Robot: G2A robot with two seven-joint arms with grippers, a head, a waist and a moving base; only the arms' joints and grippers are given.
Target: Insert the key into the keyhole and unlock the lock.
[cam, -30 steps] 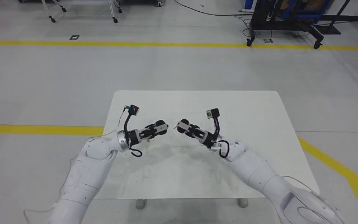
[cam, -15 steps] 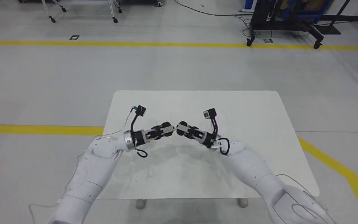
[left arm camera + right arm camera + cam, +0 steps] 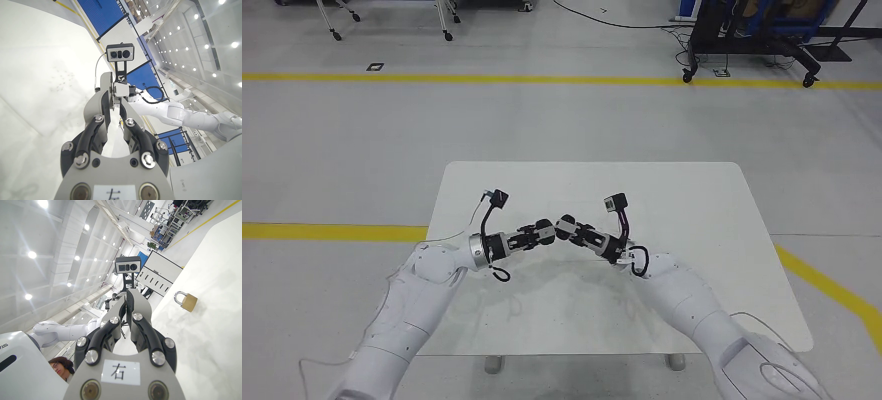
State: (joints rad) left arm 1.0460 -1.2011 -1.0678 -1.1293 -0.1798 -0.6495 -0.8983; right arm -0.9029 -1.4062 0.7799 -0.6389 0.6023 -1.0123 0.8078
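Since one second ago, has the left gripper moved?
Yes. In the top view the left gripper has shifted along the table toward its middle, nearer the right gripper.

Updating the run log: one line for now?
right hand: shut on key | left hand: open around key | padlock: on table, untouched

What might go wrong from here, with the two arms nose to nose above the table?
1. The key, a thin toothed metal piece, sits between the open fingers of the left end effector while the right end effector appears shut on it; a mistimed handover may drop it.
2. The padlock lies loose on the table, held by nothing, so it may slide when the key is pushed in.
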